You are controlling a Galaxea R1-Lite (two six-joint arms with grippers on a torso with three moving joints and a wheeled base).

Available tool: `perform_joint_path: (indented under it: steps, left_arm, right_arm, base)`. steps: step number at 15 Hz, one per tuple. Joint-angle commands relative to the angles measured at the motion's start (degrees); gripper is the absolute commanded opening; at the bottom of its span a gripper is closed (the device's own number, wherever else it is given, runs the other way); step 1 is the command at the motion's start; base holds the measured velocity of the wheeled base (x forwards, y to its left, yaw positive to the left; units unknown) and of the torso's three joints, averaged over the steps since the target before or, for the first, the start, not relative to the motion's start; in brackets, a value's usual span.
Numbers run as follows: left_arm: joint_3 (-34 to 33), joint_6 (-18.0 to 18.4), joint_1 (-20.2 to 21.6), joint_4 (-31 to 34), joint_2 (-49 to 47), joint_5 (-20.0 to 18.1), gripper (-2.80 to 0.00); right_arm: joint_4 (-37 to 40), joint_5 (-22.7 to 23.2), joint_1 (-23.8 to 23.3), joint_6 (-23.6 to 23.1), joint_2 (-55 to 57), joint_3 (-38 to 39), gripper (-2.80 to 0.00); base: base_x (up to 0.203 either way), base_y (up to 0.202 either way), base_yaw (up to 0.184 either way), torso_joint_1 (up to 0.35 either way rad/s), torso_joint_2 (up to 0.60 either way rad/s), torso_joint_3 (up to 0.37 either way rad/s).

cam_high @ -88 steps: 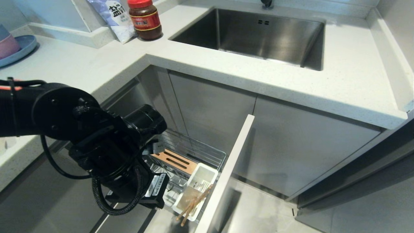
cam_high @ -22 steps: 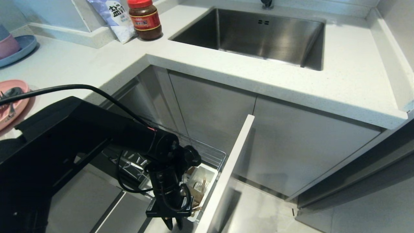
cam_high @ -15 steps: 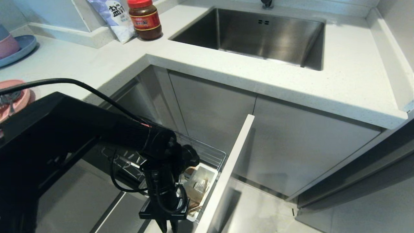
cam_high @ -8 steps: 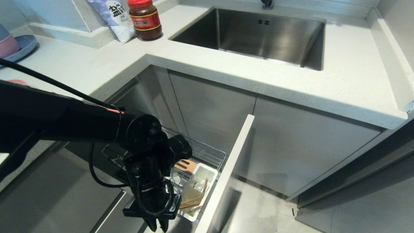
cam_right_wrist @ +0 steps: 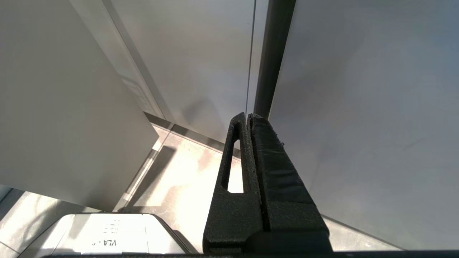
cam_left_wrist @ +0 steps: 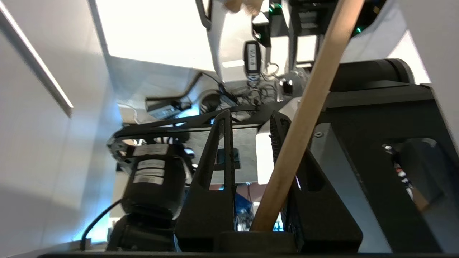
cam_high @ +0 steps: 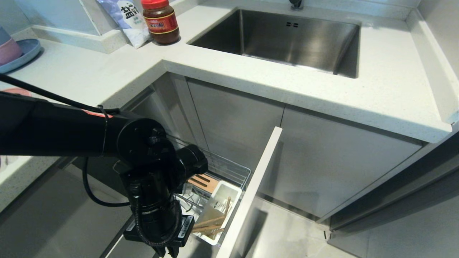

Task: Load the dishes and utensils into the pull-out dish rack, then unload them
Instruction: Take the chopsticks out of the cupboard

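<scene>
The pull-out dish rack (cam_high: 229,168) stands open below the counter, showing its wooden strip (cam_high: 202,182), white cutlery tray (cam_high: 231,191) and pale front panel (cam_high: 258,179). Other chopsticks (cam_high: 211,223) lie slanted in the tray. My left gripper (cam_high: 166,252) hangs just left of the tray, pointing down. Its fingers stand a little apart with a chopstick between them. One chopstick (cam_left_wrist: 308,107) crosses close to the left wrist camera, over one finger. A sliver of the pink plate (cam_high: 14,91) shows behind my left arm. My right gripper (cam_right_wrist: 248,116) is shut, parked beside cabinet fronts.
The steel sink (cam_high: 287,39) is set in the white counter (cam_high: 376,89). A red-lidded jar (cam_high: 160,21) and a bag (cam_high: 125,18) stand at the back. A blue plate (cam_high: 25,53) with stacked bowls sits far left. Grey floor (cam_high: 287,236) lies right of the rack.
My left arm has swung left, now covering most of the pink plate. Its gripper has slid left, away from the cutlery tray. Other chopsticks stay in the tray.
</scene>
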State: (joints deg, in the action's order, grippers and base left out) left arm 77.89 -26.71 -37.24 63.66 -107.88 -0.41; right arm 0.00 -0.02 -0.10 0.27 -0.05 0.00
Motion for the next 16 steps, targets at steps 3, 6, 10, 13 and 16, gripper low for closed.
perform_joint_path:
  steps: [3,6,10,13,16]
  left_arm:
    - [-0.6,-0.2,-0.9,2.4,5.1,3.1,-2.80]
    - [-0.7,-0.1,-1.4,3.3,7.7,4.4,-2.80]
    - [-1.5,0.8,-1.9,3.3,11.9,7.8,-2.80]
    - [-2.2,1.5,-1.9,3.3,15.2,10.6,-2.80]
    - [-2.5,2.4,-2.7,3.6,20.6,13.5,-2.80]
  right_arm:
    - [0.0,0.0,0.0,0.0,-0.2,0.1,-2.80]
    - [0.0,-0.1,0.0,0.0,-0.2,0.1,-2.80]
    - [0.0,0.0,0.0,0.0,-0.2,0.1,-2.80]
    - [0.0,0.0,0.0,0.0,-0.2,0.1,-2.80]
    - [0.0,0.0,0.0,0.0,-0.2,0.1,-2.80]
  base:
    - [0.000,0.000,0.000,0.000,0.00,0.000]
    - [0.000,0.000,0.000,0.000,0.00,0.000]
    - [0.000,0.000,0.000,0.000,0.00,0.000]
    - [0.000,0.000,0.000,0.000,0.00,0.000]
    - [0.000,0.000,0.000,0.000,0.00,0.000]
